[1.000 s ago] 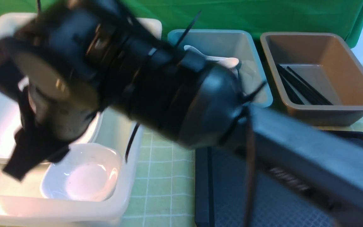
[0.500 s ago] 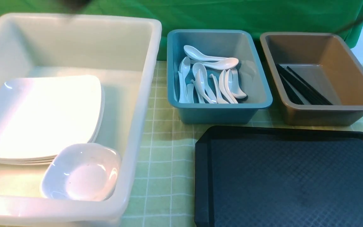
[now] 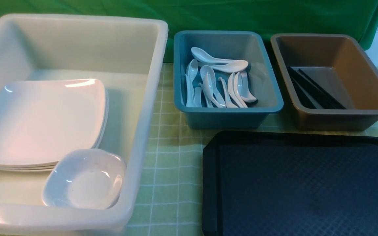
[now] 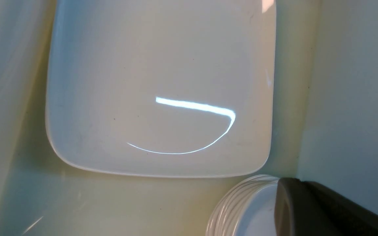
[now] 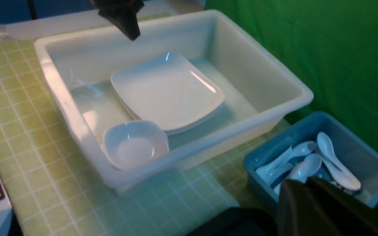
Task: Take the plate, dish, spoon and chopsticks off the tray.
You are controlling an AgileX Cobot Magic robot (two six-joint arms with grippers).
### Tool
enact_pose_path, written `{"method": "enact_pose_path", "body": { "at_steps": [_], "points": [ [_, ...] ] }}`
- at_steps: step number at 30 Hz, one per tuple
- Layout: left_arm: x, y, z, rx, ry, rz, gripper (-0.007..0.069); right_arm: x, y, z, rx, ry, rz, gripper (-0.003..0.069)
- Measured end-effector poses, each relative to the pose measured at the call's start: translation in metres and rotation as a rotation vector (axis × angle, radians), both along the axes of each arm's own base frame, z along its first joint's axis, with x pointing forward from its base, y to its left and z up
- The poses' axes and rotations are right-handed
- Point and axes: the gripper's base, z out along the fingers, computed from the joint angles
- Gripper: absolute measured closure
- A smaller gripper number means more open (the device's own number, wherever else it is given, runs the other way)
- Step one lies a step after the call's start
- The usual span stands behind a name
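The black tray [image 3: 210, 183] at the front right has nothing on it. The top white plate [image 3: 41, 121] of a stack lies flat in the white tub [image 3: 149, 98], and a small deep dish [image 3: 85, 178] sits in front of it. Several white spoons [image 3: 215, 82] lie in the blue bin [image 3: 228, 118]; black chopsticks [image 3: 313, 88] lie in the brown bin [image 3: 333, 119]. Neither arm shows in the front view. My left gripper [image 4: 285, 190] hangs shut and empty above the dish stack [image 4: 241, 209] beside the plate [image 4: 162, 85]. My right gripper [image 5: 302, 183] is shut and empty, high up and short of the spoons [image 5: 307, 157].
The three containers stand in a row along the back of a green checked tablecloth [image 3: 172, 170], with a green backdrop [image 3: 241, 13] behind them. The tub has high walls. In the right wrist view the left gripper [image 5: 133, 32] hangs over the tub's far side.
The right arm, which filled the front view over the tub a second ago, has pulled out of that view. Plates, dish, spoons and chopsticks lie as before.
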Motion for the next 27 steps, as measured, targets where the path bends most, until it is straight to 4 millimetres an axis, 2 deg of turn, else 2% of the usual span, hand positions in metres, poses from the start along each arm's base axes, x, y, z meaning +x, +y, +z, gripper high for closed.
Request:
{"method": "enact_pose_path", "body": {
  "at_steps": [1,2,3,4,5,6,7,9,10,11,12,13,15,18,27],
  "points": [
    [0.0,0.0,0.0,-0.001,0.0,0.0,0.0629,-0.006,-0.014,-0.011,0.02,0.024,-0.012,0.0627],
    [0.0,0.0,0.0,-0.001,0.0,0.0,0.0629,-0.008,-0.019,-0.014,0.023,0.028,-0.014,0.0627],
    [0.0,0.0,0.0,-0.001,0.0,0.0,0.0629,-0.014,-0.032,-0.029,0.051,0.048,-0.024,0.0626],
    [0.0,0.0,0.0,-0.001,0.0,0.0,0.0629,-0.015,-0.036,-0.034,0.063,0.054,-0.028,0.0625],
    [0.0,0.0,0.0,-0.001,0.0,0.0,0.0629,-0.021,-0.047,-0.057,0.095,0.065,-0.028,0.0625],
    [0.0,0.0,0.0,0.001,-0.001,-0.002,0.0629,-0.022,-0.05,-0.071,0.114,0.069,-0.026,0.0627],
    [0.0,0.0,0.0,0.002,-0.001,-0.004,0.0629,-0.023,-0.051,-0.079,0.129,0.074,-0.026,0.0631],
    [0.0,0.0,0.0,0.002,-0.001,-0.005,0.0629,-0.023,-0.046,-0.115,0.188,0.071,-0.01,0.0652],
    [0.0,0.0,0.0,0.002,-0.001,-0.005,0.0629,-0.023,-0.045,-0.118,0.195,0.071,-0.011,0.0655],
    [0.0,0.0,0.0,0.003,-0.001,-0.005,0.0629,-0.021,-0.038,-0.135,0.247,0.042,0.013,0.0659],
    [0.0,0.0,0.0,0.003,-0.001,-0.005,0.0629,-0.02,-0.036,-0.142,0.241,0.043,0.016,0.0659],
    [0.0,0.0,0.0,0.003,-0.001,-0.005,0.0629,-0.018,-0.026,-0.162,0.27,0.001,0.05,0.0659],
    [0.0,0.0,0.0,0.003,-0.002,-0.005,0.0629,-0.017,-0.015,-0.179,0.296,-0.047,0.097,0.0659],
    [0.0,0.0,0.0,0.003,-0.002,-0.005,0.0629,-0.018,-0.004,-0.195,0.33,-0.096,0.163,0.0659],
    [0.0,0.0,0.0,0.004,-0.001,-0.005,0.0629,-0.02,0.001,-0.196,0.371,-0.15,0.218,0.065]
  ]
}}
